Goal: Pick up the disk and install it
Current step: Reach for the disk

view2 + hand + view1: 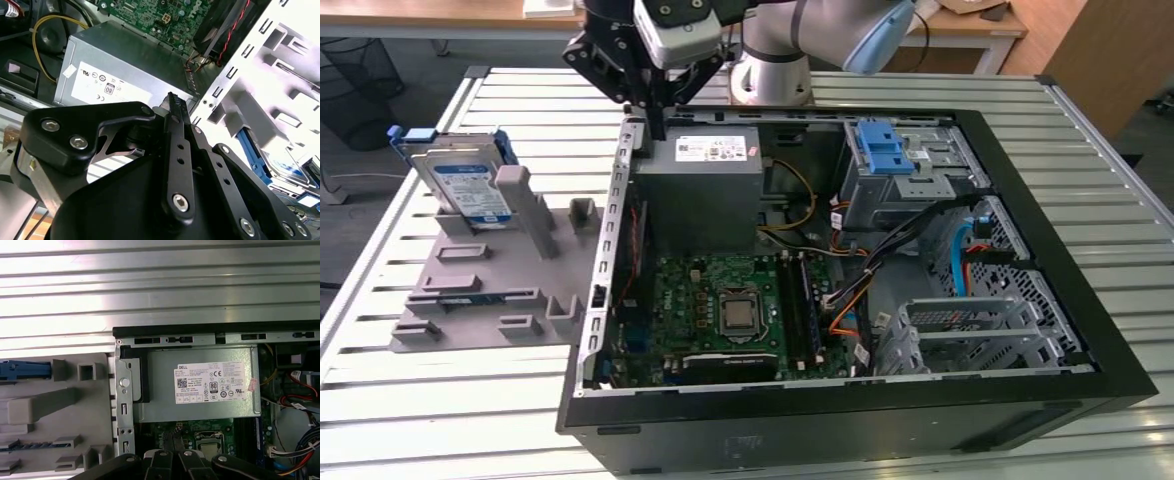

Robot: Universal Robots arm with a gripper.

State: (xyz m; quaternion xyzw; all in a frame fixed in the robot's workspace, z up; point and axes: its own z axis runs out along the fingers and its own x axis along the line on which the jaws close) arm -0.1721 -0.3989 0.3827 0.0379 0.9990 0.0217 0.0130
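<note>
The gripper (654, 125) is being held with its 2 fingers pressed together, gripping nothing, just above the rear wall of the open computer case (854, 410), beside the grey power-supply box (700, 185). The disk (467, 182) is being supported upright in a grey holder (480, 295) on the slatted table (440, 400), outside the case, on the exterior view's left.

The disk (464, 182) is a flat silver drive with a white-and-blue label, clipped in a blue frame (403, 135). It stands on its edge, leaning slightly, outside the case (616, 230), at the exterior view's left of the case's far corner and well apart from its wall. The labelled face is turned toward the exterior view's camera. In the first wrist view the frame's blue top edge (24, 370) shows beside the case.
</note>
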